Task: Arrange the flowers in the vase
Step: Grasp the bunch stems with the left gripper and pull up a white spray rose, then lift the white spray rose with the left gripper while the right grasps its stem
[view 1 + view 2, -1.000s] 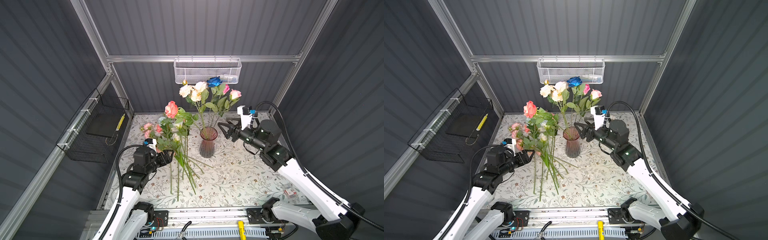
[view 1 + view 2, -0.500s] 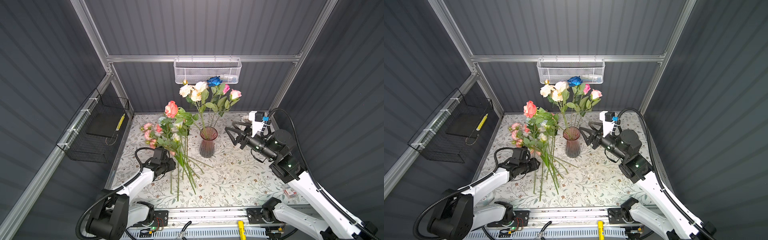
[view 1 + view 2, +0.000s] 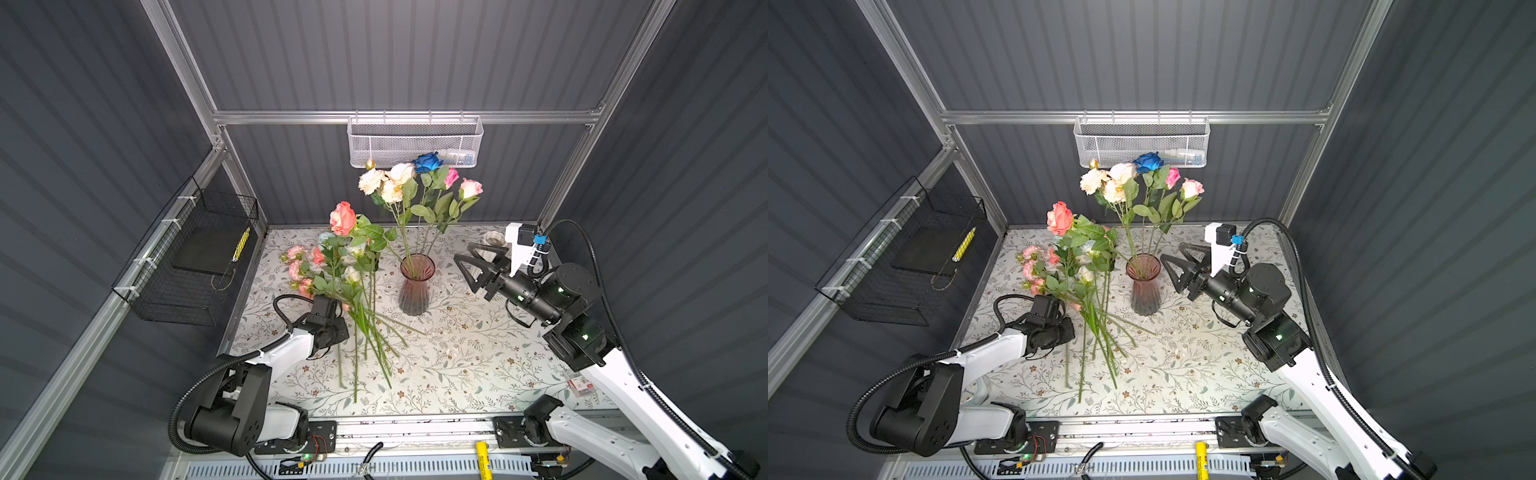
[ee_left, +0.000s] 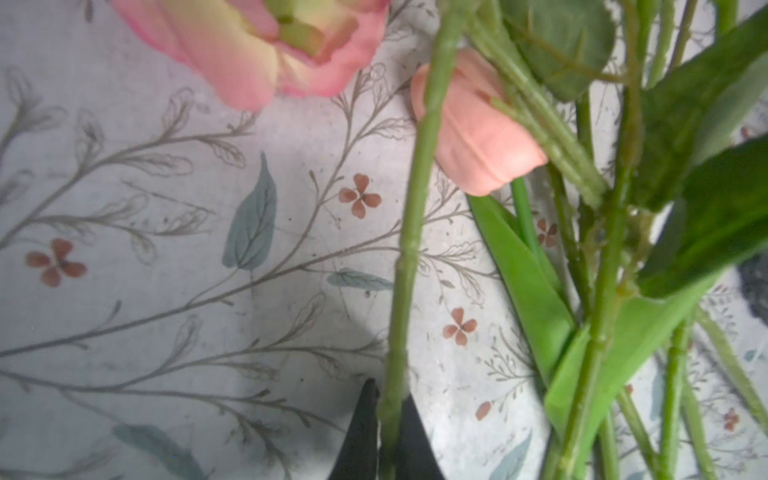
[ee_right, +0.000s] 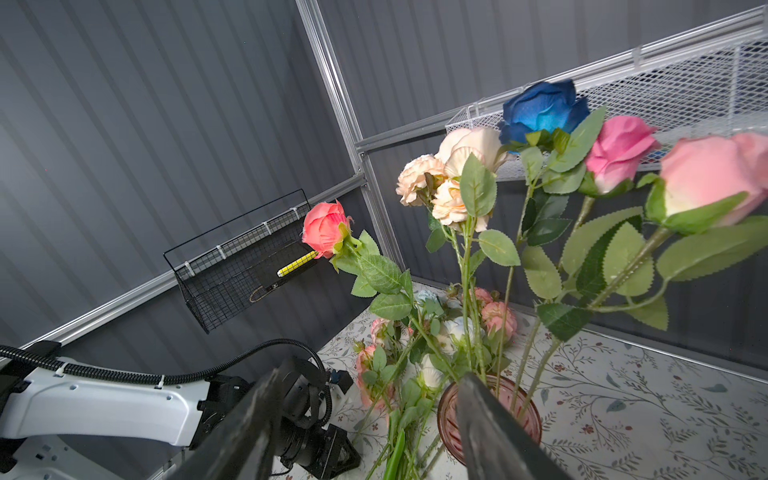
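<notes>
A pink ribbed glass vase (image 3: 415, 286) (image 3: 1144, 286) stands mid-table and holds several flowers (image 3: 415, 183) with cream, dark blue and pink heads. More flowers (image 3: 349, 266) lie in a heap left of it, stems fanning toward the front; a peach rose (image 3: 343, 218) leans out of the vase over the heap. My left gripper (image 4: 388, 399) is low at the heap's left edge, shut on one green stem (image 4: 409, 249); in both top views its own body hides its fingertips. My right gripper (image 3: 462, 250) (image 3: 1170, 250) hovers right of the vase, open and holding nothing.
A white mesh basket (image 3: 415, 141) hangs on the back wall just behind the vase's flower heads. A black wire basket (image 3: 195, 257) hangs on the left wall. A small pale object (image 3: 494, 239) sits at the back right and a small card (image 3: 581, 384) at the front right.
My left arm has dropped low to the heap and its gripper has shut on a stem. My right gripper has drawn back to the right from the vase, still open.
</notes>
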`<state>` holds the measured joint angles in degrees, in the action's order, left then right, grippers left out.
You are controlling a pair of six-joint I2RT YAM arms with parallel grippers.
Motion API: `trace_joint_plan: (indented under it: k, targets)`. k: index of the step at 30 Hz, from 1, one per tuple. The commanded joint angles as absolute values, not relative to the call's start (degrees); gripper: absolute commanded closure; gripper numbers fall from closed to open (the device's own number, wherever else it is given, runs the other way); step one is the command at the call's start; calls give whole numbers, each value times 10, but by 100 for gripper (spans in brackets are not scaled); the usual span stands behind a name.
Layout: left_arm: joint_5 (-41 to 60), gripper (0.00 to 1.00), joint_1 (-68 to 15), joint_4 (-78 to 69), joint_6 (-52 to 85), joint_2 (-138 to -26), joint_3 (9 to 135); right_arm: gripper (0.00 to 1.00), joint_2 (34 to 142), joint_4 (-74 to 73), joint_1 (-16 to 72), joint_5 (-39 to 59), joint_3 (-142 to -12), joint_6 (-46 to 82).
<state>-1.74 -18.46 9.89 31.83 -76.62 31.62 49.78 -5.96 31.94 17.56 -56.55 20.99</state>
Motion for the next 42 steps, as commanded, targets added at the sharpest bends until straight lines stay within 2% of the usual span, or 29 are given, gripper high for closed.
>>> trace_joint_plan:
  k: [1,10,17,21,25,31,37,42]
  targets:
    - [-24,100,-188,118,320,-715,329,32,485,-74,321,181,-559,217]
    - [-69,100,-199,271,304,-501,455,31,486,-93,321,187,-559,233]
    - [-56,100,-200,319,265,-412,615,28,517,-134,321,287,-585,259]
    - [43,100,-199,295,242,-409,685,27,561,-146,323,357,-630,283]
    - [233,100,-200,234,225,-424,722,27,614,-144,340,416,-691,293]
    - [450,100,-199,122,248,-451,689,26,695,-85,407,450,-795,239]
    - [564,100,-199,20,292,-463,642,25,764,-78,453,464,-882,231]
    - [590,100,-200,10,292,-468,630,26,820,-77,462,468,-951,246]
